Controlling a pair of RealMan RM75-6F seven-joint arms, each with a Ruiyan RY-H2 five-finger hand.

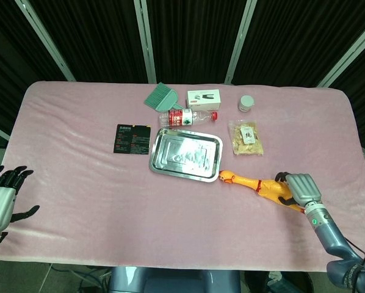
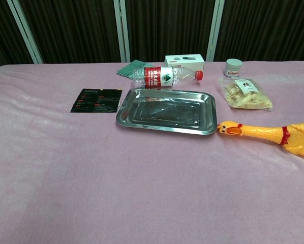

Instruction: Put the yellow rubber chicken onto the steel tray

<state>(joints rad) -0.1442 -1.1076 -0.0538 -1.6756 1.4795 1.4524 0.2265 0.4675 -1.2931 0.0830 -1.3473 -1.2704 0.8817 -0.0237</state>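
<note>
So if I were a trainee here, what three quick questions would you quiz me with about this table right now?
1. True or false: the yellow rubber chicken already lies inside the steel tray.
2. Which hand holds the chicken? A) left hand B) right hand C) neither
3. Fill in: the water bottle lying behind the tray has a ____ cap.

Key
1. False: its head is at the tray's right rim, its body on the pink cloth.
2. B: it grips the tail end; the left hand is open at the table's near left corner.
3. Red.
</note>
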